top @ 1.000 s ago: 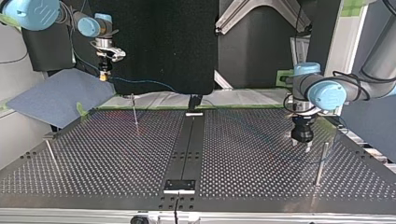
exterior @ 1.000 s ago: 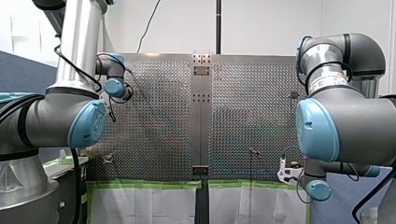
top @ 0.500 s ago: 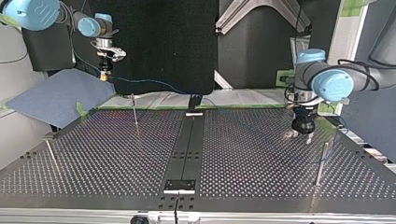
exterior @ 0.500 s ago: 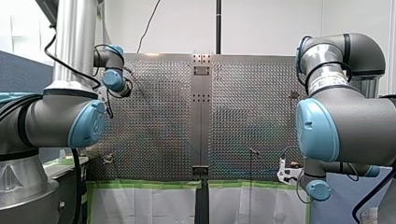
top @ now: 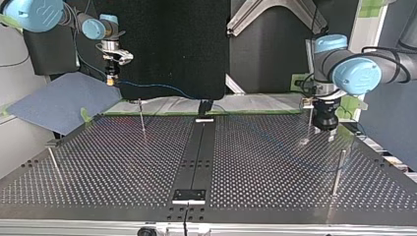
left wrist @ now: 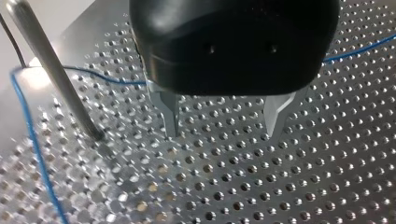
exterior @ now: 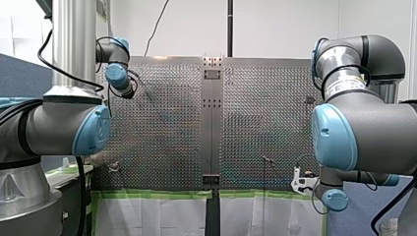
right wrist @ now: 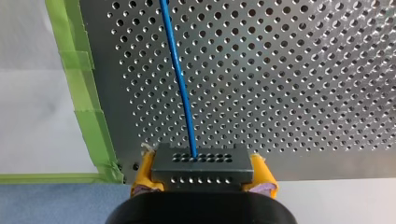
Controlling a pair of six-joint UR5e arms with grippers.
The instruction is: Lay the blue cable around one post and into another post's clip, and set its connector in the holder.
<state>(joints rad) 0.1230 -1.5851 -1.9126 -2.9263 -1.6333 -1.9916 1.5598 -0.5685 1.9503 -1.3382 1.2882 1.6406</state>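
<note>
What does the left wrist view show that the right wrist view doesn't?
Left wrist only: my left claw, metal fingers open and empty over the perforated table. A metal post stands beside it, and the blue cable curves past that post.

Right wrist only: my right claw, yellow pads shut on the connector, with the cable running out of it ahead of the claw. Green tape lines the table edge.

Both: the blue cable and the perforated table.
</note>
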